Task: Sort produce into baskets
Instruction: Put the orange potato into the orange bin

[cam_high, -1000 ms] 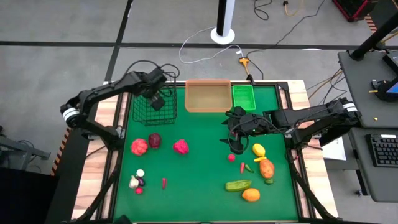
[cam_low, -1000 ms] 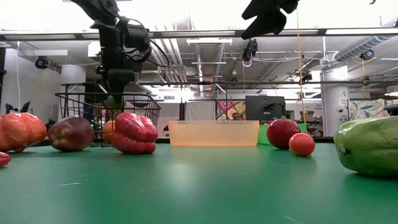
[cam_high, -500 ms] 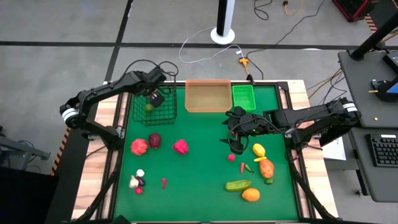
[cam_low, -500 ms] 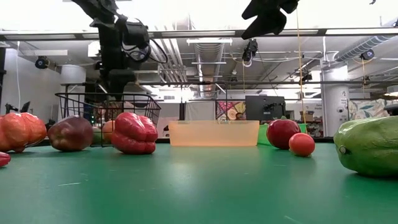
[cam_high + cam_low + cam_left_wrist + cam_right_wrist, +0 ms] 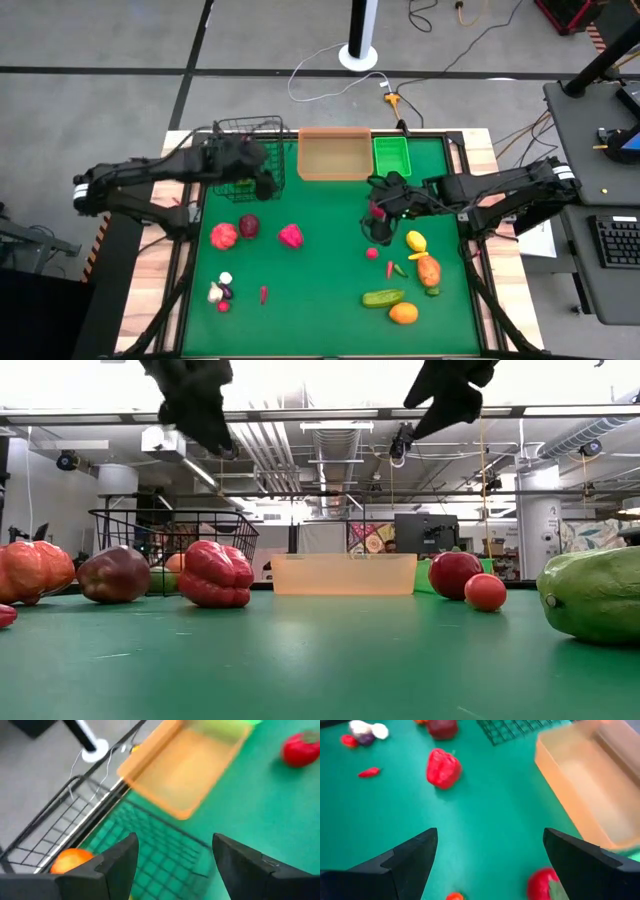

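Observation:
The black wire basket [image 5: 240, 160] stands at the far left, with an orange [image 5: 70, 860] and a green piece [image 5: 160, 580] lying in it. My left gripper [image 5: 175, 845] hangs open and empty above the basket's right side. The tan tray [image 5: 332, 155] and the green bin [image 5: 391, 155] sit along the far edge. My right gripper [image 5: 490, 837] hovers open and empty over a red round piece [image 5: 377, 213] right of the middle. Loose on the mat lie a red pepper [image 5: 224, 236], a dark red piece [image 5: 249, 226] and a pink-red pepper [image 5: 291, 236].
At the near right lie a yellow piece [image 5: 416, 241], an orange carrot-like piece [image 5: 429, 270], a green cucumber [image 5: 384, 298], an orange [image 5: 403, 313], a small red tomato [image 5: 372, 254] and chillies [image 5: 395, 268]. Small pieces [image 5: 220, 292] and a red chilli [image 5: 263, 294] lie near left.
My left gripper has let go of a green piece, which has dropped into the wire basket. The gripper has then risen and swung toward the table's right and near side over the basket. My right gripper has stayed in place, its wrist rolling a little.

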Motion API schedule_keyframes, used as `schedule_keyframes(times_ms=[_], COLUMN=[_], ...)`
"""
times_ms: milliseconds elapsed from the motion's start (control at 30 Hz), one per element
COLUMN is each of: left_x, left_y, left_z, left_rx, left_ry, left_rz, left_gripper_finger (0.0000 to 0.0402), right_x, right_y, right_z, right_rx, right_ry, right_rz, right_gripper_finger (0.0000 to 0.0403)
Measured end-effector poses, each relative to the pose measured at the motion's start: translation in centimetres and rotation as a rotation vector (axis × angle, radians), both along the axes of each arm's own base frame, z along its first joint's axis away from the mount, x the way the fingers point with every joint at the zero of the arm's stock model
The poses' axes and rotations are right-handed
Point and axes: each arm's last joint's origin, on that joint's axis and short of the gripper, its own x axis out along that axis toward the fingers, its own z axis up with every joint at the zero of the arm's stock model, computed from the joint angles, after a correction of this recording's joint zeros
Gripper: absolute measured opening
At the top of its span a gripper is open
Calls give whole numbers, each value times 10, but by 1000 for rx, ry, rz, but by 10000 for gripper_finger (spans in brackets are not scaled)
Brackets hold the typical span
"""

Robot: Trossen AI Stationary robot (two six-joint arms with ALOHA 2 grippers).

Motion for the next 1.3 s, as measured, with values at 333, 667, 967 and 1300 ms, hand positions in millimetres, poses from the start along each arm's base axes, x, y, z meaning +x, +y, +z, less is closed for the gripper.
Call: schedule_keyframes(times_ms=[333,667,967,1300], left_x=[4,19,20,19], left_y=[-73,-97,-98,-98], left_z=[-1,-19,-26,-27], left_rx=[84,203,214,210], left_ry=[-71,-39,12,22], left_rz=[-105,-82,-81,-70], left_gripper_finger=[235,235,235,235], right_x=[-17,-26,-48,-65], right_y=[-2,-5,-9,0], right_z=[-8,-14,-21,-31], right_rx=[143,202,289,354], right_ry=[162,252,479,671], right_rz=[-207,-324,-456,-508], right_gripper_finger=[354,354,354,354])
